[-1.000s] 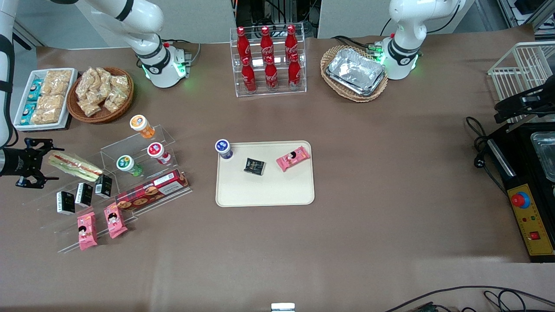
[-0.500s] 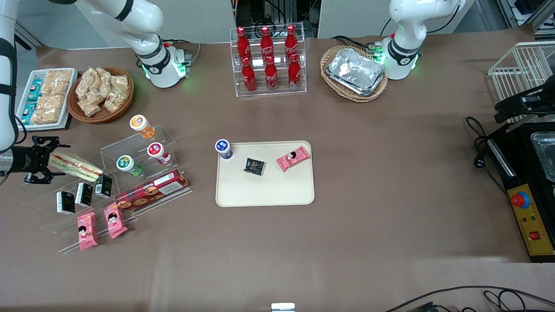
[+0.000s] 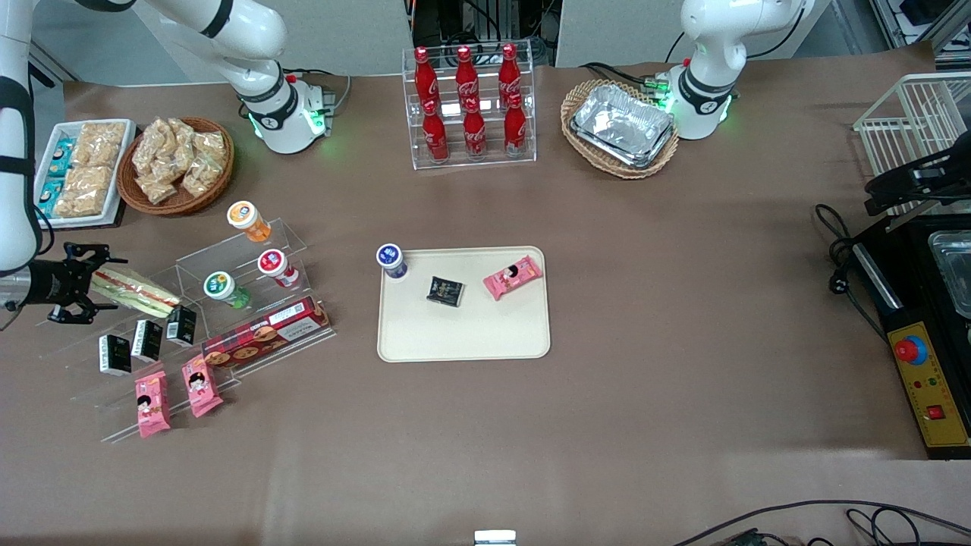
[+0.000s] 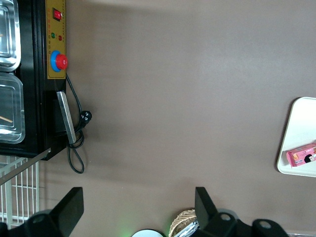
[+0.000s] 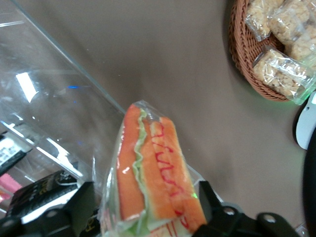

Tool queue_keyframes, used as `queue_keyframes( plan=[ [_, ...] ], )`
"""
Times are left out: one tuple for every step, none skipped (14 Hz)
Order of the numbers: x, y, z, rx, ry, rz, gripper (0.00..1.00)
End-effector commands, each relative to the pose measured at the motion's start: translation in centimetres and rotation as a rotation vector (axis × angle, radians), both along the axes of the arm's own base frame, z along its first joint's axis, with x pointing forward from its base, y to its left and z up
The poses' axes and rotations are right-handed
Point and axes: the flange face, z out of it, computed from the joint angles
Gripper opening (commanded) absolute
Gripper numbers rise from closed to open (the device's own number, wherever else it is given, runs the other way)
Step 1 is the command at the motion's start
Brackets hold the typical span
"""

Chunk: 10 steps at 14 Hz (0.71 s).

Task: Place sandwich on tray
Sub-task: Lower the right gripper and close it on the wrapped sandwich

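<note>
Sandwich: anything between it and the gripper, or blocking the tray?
Nothing visible. The open gripper straddles one end of the sandwich. The tray holds three small items at its farther edge; its nearer part is bare.

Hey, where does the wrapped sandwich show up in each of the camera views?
Front view: the sandwich lies on the clear acrylic stand toward the working arm's end of the table, with the gripper at its end.
Right wrist view: the sandwich sits between the open jaws.
Left wrist view: not in it.
Shared landmark: the wicker snack basket.
</note>
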Motion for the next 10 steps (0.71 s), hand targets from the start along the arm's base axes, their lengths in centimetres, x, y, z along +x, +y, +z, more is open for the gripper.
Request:
queue_keyframes(
  plan=[
    [0.4,-0.1,0.2,0.0,-0.021,0.007,0.66],
    [0.4,-0.1,0.5,0.001,-0.025,0.02,0.62],
    [0.5,0.0,0.6,0.004,-0.029,0.032,0.6],
    [0.7,0.0,0.9,0.004,-0.038,0.044,0.57],
    [0.9,-0.1,1.4,0.006,-0.049,0.063,0.5],
    [1.1,0.0,1.8,0.009,-0.059,0.084,0.49],
    [1.1,0.2,2.2,0.018,-0.064,0.115,0.4],
    [1.1,0.6,2.2,0.032,-0.058,0.143,0.31],
    [1.1,0.9,2.3,0.036,-0.057,0.153,0.28],
    [1.2,1.1,2.5,0.037,-0.06,0.16,0.26]
  ],
)
